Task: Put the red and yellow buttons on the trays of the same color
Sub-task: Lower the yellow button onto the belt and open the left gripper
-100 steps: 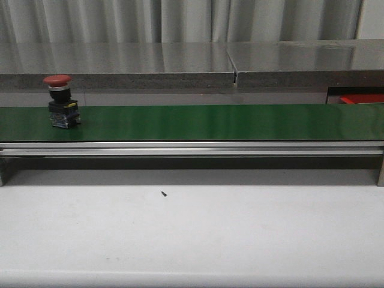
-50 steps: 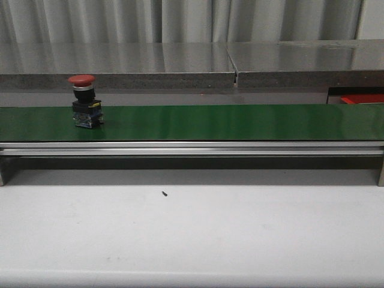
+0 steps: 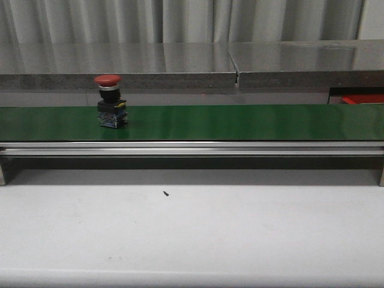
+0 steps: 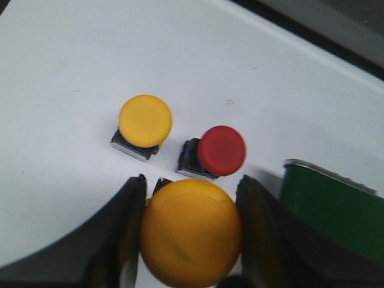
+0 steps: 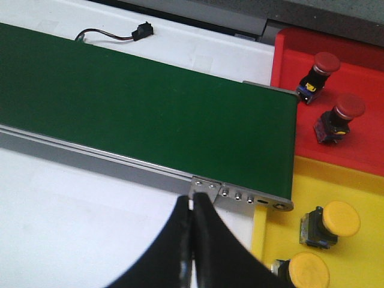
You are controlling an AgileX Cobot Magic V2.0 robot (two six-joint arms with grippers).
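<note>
You are watching one thing move: the red button (image 3: 110, 108) riding upright on the green conveyor belt (image 3: 240, 122). A second ago it stood close to the belt's left end; half a second ago it had travelled a little way along; now it stands further still from that end, though it remains well within the belt's left portion, far from the right end. Its red cap sits on top and its dark base rests on the belt surface throughout, with no tilt or turn that you can make out from the front view.
</note>
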